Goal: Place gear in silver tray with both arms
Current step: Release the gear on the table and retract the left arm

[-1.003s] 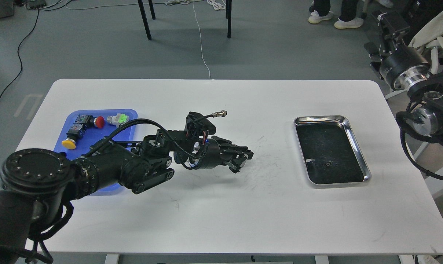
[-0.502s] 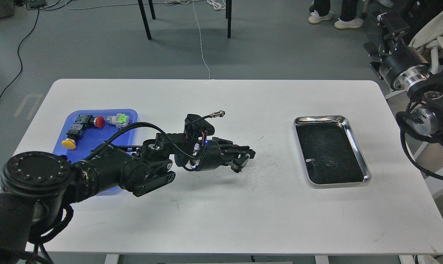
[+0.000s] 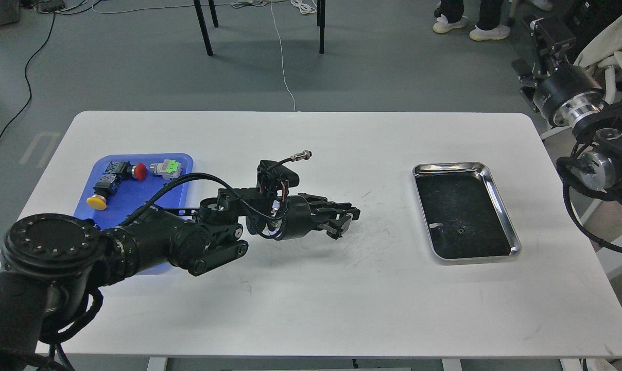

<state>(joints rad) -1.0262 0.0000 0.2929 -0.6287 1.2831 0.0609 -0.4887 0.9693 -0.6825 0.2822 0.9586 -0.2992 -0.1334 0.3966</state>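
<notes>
The silver tray [image 3: 499, 198] lies on the right side of the white table, its dark scuffed bottom bare except for small marks. My left arm reaches from the lower left across the table, and its gripper [image 3: 346, 220] hovers just above the table's middle, pointing right, well left of the tray. Its dark fingers sit close together, and I cannot tell whether they hold anything. No gear shows plainly. My right arm [image 3: 573, 98] is raised off the table's right edge, and its far end [image 3: 545, 36] is dark and unclear.
A blue plastic tray [image 3: 182, 159] at the left holds a red push button [image 3: 140, 171], a yellow push button [image 3: 97, 202] and a green-white part [image 3: 168, 168]. Chair legs, cables and a person's feet are on the floor beyond the table.
My left gripper has turned slightly but stayed in about the same place. The right arm and the silver tray have not moved.
</notes>
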